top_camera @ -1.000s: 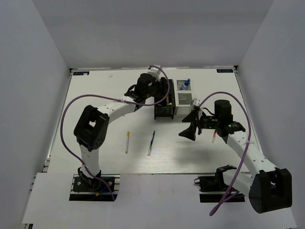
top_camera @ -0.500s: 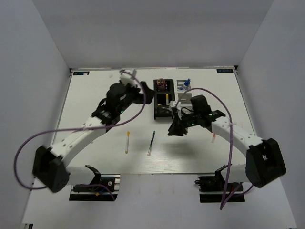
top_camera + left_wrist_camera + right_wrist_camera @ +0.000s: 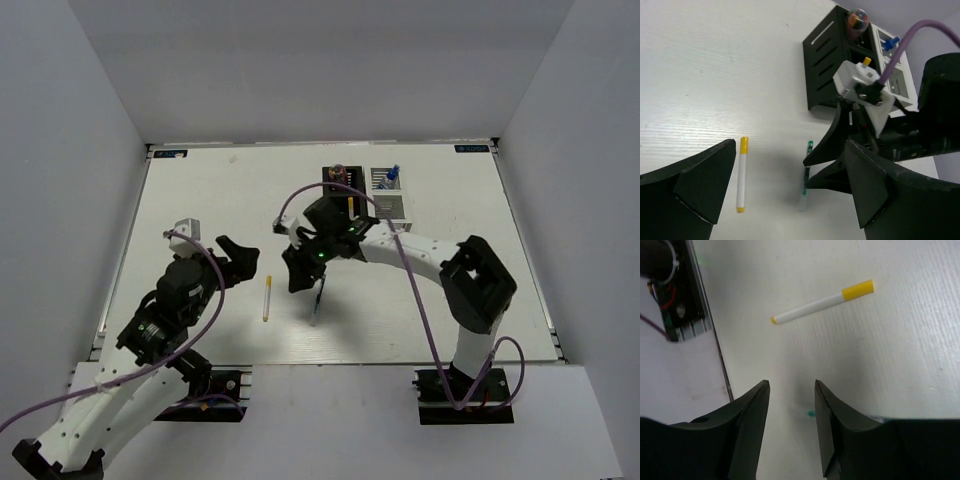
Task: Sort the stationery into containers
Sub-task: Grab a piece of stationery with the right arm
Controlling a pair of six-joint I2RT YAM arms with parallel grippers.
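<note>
Black right pincer (image 3: 790, 390) stands part spread; I see the dark pen (image 3: 811, 414) flat on the desk (image 3: 200, 200), its green tip in the gap. Left pincer (image 3: 790, 150) spread wide, empty, over the white yellow-ended pen (image 3: 742, 172).

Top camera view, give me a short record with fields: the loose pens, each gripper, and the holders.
loose pens: white pen with yellow end and dark pen, lying apart on the table
left gripper: open, empty, left of the white pen
right gripper: jaws apart, low over the dark pen, not gripping it
black holder: upright, far side
white holder: beside it, holding the blue-capped bottle
</note>
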